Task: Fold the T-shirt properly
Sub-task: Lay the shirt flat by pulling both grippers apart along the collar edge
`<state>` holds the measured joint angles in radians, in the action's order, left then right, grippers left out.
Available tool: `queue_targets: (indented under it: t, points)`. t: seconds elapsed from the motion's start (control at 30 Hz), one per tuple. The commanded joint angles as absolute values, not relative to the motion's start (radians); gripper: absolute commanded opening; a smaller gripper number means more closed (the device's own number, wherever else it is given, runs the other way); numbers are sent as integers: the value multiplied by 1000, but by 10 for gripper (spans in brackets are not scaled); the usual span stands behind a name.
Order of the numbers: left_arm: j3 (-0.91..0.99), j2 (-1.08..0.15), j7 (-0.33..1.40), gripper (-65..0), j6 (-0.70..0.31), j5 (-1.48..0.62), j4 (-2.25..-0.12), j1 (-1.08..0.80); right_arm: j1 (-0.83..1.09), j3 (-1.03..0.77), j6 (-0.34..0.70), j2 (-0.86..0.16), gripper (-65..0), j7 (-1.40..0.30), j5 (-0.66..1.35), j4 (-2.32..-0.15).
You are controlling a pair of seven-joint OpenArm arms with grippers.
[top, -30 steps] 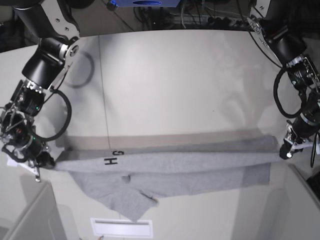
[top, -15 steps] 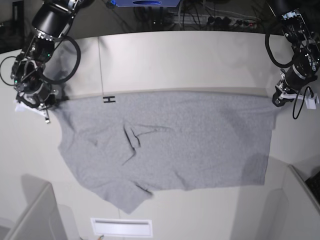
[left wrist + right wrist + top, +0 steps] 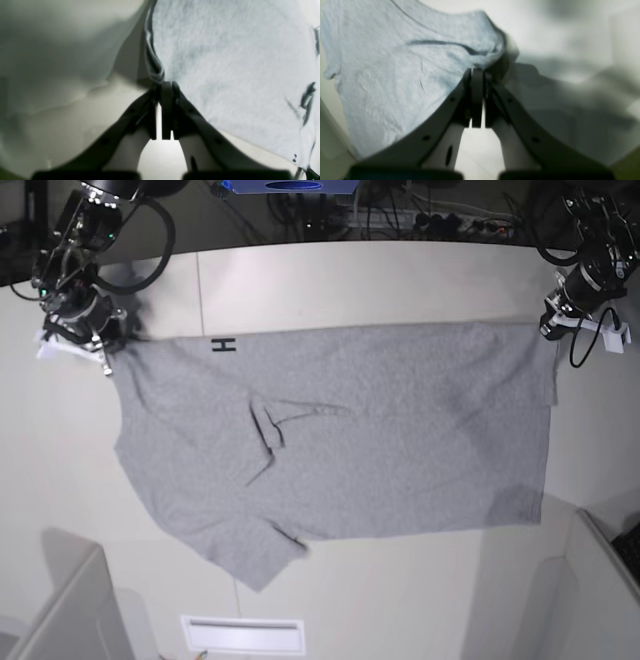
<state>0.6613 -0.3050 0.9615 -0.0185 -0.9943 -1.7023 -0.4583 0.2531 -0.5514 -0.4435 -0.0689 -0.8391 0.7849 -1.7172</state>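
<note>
On the left of the base view, the right gripper [image 3: 105, 352] now sits far back above the surface [image 3: 350, 290], much further from the camera than one second ago, when it was at the near edge and pinched the T-shirt [image 3: 340, 440] as a narrow doubled band. Its jaws are pressed together on one far corner of the cloth; the right wrist view shows this corner bunched between the closed tips [image 3: 477, 72], with the grey fabric falling away to the left. Between the two arms, the T-shirt is no longer doubled: it lies opened and mostly flat across the middle of the surface, plain side up, with a small black letter showing at the far edge near the right gripper. There is a pinched wrinkle left of the centre, and one sleeve points toward the near edge, its tip a little turned. On the right of the base view, the left gripper [image 3: 549, 330] has also travelled back and holds the opposite far corner; in the left wrist view the jaws are closed on the thick seam of the hem [image 3: 162, 83], and some black lettering shows at the right border of the cloth. So the far edge is now stretched tight between both arms. I judge that the spreading step is nearly finished and no real fold is made yet; the wrinkle and the turned sleeve probably need smoothing before the folding can begin properly.
</note>
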Motion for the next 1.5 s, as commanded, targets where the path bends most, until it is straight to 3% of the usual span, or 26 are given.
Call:
queue_targets:
  t: [0.0,0.3,1.47]
  points:
    - [670,-325,949,-650,-22,-1004,-1724,-470,259,-556,-435,-82,-650,-832,792,-1742]
    - [773,-337,960,-650,-24,-1004,-1784,-555,338,-558,-435,-93,-650,-832,792,-1751]
    - [765,-312,978,-650,-24,-909,-1831,-713,524,-550,-435,-70,-650,-840,792,-1853]
